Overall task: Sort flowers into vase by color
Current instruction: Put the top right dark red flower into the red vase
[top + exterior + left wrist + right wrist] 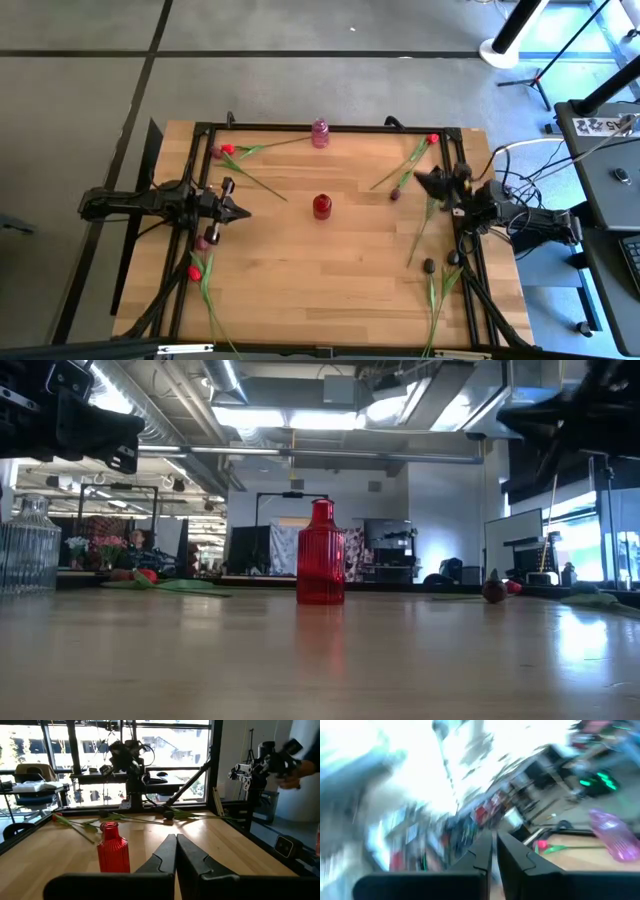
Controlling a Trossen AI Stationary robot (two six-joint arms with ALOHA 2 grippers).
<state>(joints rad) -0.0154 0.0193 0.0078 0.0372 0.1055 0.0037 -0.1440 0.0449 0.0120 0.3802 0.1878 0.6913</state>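
Near edge of table, high view: two flowers lying at left front corner, red head just by left arm's base frame, stem running toward front edge. At right front, dark-headed flowers, stems also pointing to front edge. None in a vase yet.

Mid table: red vase upright at centre, nothing in it as far as visible. Left gripper just left of it, well apart, fingers pressed together and empty; left wrist view confirms, fingers meeting with nothing between. Right gripper at right side above table, nearly clenched, nothing seen held; right wrist view heavily smeared, so contact not confirmable there.

Far side: pink-purple vase upright at back edge. Red flower at far left with stem across toward centre; another red one at far right, a dark head below it.

Handling judgement: flowers very light, thin, stems likely flexible and springy; heads and leaves soft, easily crushed or snagged. Best hold probably mid-stem, clear of leaves, so head tips up for insertion. Thin stem flat on wood likely slips from a partial pinch. Narrow vase necks; vases light, may tip if nudged.
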